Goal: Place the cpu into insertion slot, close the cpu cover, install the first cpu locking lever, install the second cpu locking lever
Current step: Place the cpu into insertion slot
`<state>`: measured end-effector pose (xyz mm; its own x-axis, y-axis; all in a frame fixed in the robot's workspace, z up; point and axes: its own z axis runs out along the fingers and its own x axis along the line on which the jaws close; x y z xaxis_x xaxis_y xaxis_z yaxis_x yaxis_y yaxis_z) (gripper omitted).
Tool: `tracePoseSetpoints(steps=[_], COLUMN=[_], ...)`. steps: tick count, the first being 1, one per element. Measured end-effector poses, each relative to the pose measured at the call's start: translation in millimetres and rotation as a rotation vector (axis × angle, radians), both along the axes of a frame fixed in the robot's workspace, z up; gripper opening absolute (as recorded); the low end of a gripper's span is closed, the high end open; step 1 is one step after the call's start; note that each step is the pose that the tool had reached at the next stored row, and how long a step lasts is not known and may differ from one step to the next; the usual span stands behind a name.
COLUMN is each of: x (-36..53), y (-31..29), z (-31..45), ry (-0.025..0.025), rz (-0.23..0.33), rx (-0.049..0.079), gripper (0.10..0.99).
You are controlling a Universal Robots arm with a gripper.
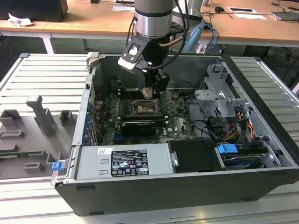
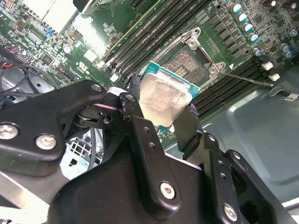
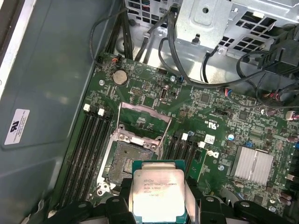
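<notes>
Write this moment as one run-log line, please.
pincer: shut on cpu | cpu: not seated | insertion slot: empty | cpu cover: open

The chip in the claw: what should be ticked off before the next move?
1. cpu gripped by gripper at two opposite edges: ok.
2. insertion slot free of anything: ok.
3. cpu cover swung open, off the slot: ok.
4. One locking lever released: ok. The other: cannot tell.
5. cpu squared with the slot: cannot tell.
</notes>
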<state>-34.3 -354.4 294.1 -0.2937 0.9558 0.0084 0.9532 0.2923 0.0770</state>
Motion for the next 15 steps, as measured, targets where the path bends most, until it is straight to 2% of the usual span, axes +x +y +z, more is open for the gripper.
tracePoseSetpoints(steps=[15], x=[0.0], y=[0.0], z=[-5.5], ry=[0.0000], rz=[-0.002], rx=[0.000], gripper=[0.529])
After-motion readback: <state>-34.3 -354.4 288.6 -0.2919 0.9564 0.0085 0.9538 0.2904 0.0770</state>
